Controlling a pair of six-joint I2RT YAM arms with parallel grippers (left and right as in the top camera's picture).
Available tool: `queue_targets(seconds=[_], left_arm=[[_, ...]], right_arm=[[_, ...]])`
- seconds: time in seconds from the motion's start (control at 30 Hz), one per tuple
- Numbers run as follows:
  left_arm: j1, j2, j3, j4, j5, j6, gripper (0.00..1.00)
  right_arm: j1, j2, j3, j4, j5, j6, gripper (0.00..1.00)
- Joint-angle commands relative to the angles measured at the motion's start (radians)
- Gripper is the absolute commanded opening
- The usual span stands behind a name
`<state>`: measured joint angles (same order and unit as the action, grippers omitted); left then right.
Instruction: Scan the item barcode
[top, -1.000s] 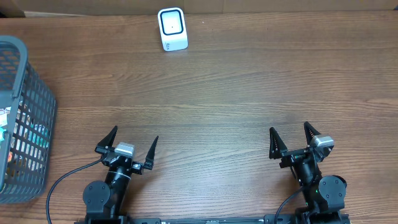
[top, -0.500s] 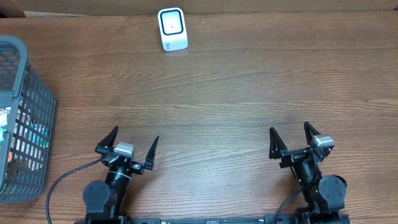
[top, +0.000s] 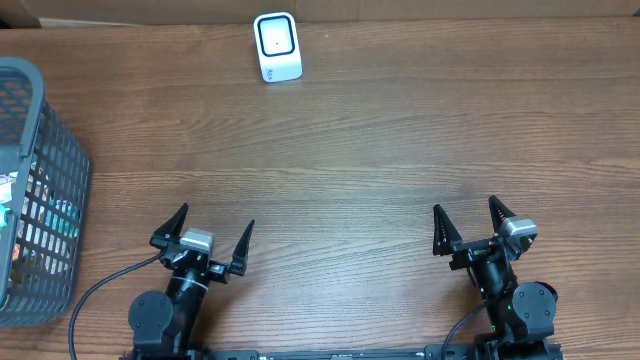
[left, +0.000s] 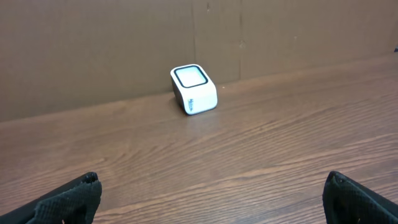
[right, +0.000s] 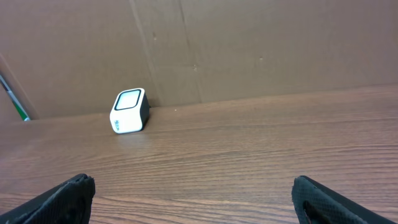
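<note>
Items (top: 6, 212): lying inside the basket at the left edge of the desk, seen only in part over the rim and through the grid wall; white and cyan patches show, but what they are cannot be told.
Basket (top: 48, 150): grey, with grid walls, cut off by the left border of the overhead view, well apart from both arms and from the scanner.
Scanner (top: 277, 45): small white box with a pale window framed in blue, standing at the far edge of the desk (top: 380, 140), left of centre, just in front of the brown cardboard wall; both wrist views show it ahead (left: 194, 89) (right: 129, 111).
Left claw (top: 216, 215): open wide and empty, at the near edge, pointing toward the far side; its two dark tips sit in the lower corners of its own wrist view (left: 211, 179).
Right claw (top: 465, 203): open wide and empty, at the near edge on the right, with bare wood between its tips (right: 193, 180).
Change from a second ago: the left arm's body and its cable sit a little further to the left; its claw stands spread as before.
Unchanged: right arm, scanner, basket and what lies in it.
</note>
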<state>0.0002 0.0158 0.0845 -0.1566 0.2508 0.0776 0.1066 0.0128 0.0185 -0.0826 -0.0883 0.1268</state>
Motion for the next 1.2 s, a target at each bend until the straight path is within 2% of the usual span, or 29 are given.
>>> queue_targets(seconds=[0.0,0.27,0.4,0.53,0.77,1.03,1.17], left_arm=[[0.0,-0.002,0.069,-0.026,0.012,-0.014,1.0],[0.0,0.155,0.174,-0.031,0.018,-0.014,1.0],[0.0,0.303,0.265,-0.038,0.058,-0.013,1.0],[0.0,0.487,0.422,-0.129,0.082,0.0,1.0],[0.0,0.826,0.811,-0.428,0.098,0.031,1.0],[-0.001,1.188,1.321,-0.921,0.103,0.065,1.0],[-0.001,1.292,1.449,-1.049,0.117,0.064,0.99]], right_arm=[[0.005,-0.01,-0.01,0.005,0.012,-0.001,1.0],[0.005,-0.01,-0.01,0.005,0.013,-0.001,1.0],[0.005,-0.01,-0.01,0.005,0.012,-0.001,1.0],[0.005,-0.01,-0.01,0.005,0.013,-0.001,1.0],[0.005,-0.01,-0.01,0.005,0.013,-0.001,1.0],[0.005,-0.01,-0.01,0.005,0.013,-0.001,1.0],[0.005,-0.01,-0.01,0.005,0.012,-0.001,1.0]])
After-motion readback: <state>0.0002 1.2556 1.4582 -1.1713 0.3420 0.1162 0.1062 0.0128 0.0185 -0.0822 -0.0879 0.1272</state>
